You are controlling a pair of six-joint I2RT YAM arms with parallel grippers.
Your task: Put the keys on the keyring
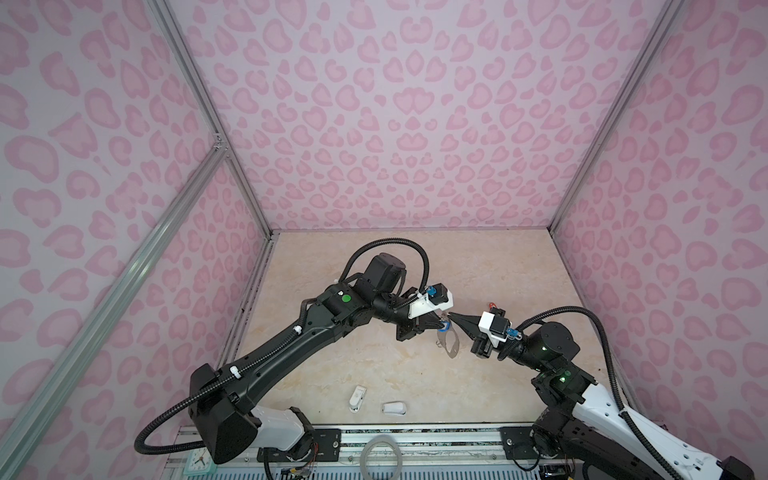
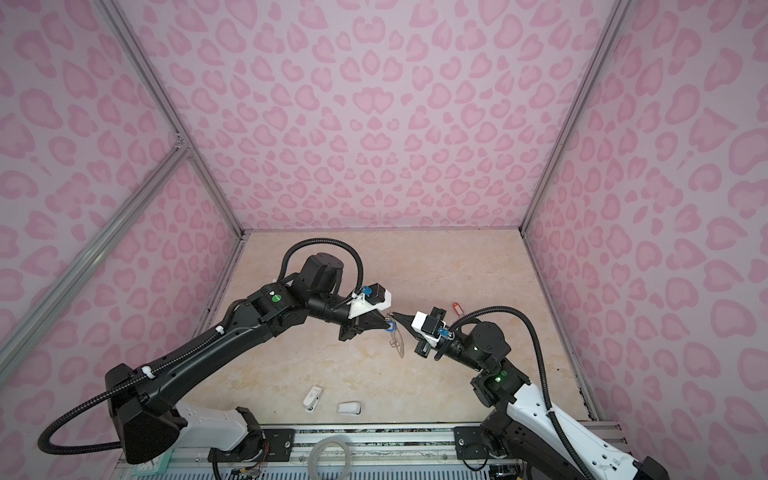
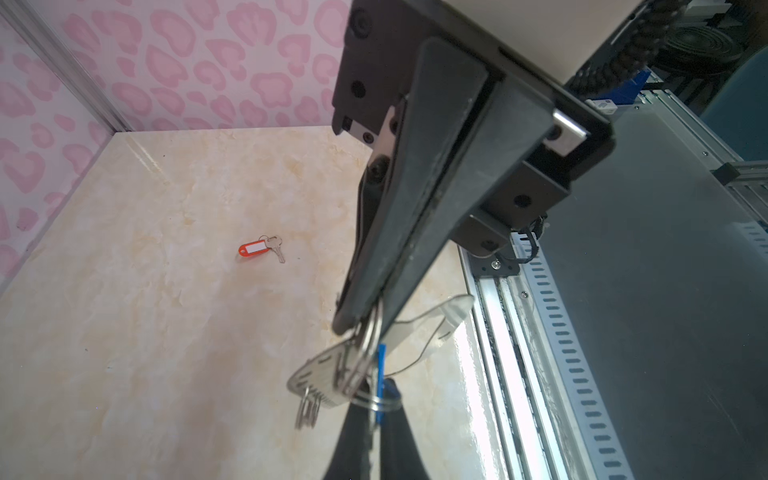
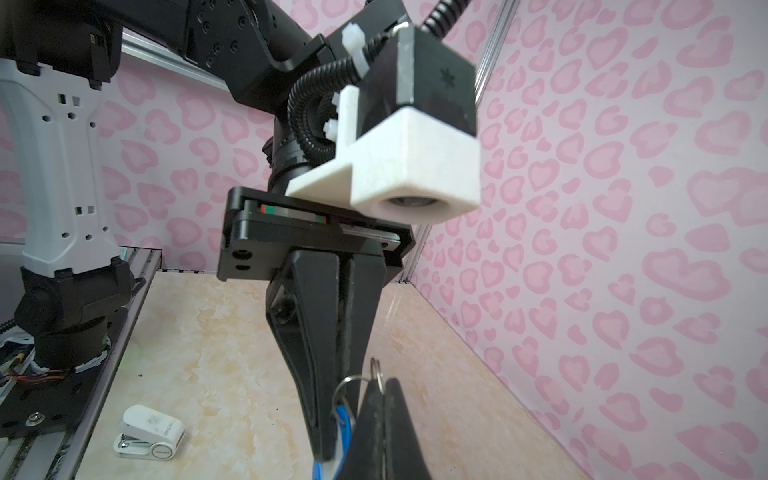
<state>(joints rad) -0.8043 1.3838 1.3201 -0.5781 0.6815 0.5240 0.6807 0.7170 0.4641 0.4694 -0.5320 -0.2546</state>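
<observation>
Blue key (image 4: 345,422) barely visible behind closed right fingers (image 4: 401,432); keyring (image 3: 318,374) blurred.

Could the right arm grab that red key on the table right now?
Probably not yet. The red key lies unblocked close by, but the right arm's fingers are pinched shut on a wire ring.

Only a sliver of the blue tag (image 3: 380,365) shows beside the blurred keyring (image 3: 316,376); its key cannot be made out.

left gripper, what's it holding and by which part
The blue key, pinched by its blue tag; the keyring's plate hangs below the shut right gripper.
</observation>
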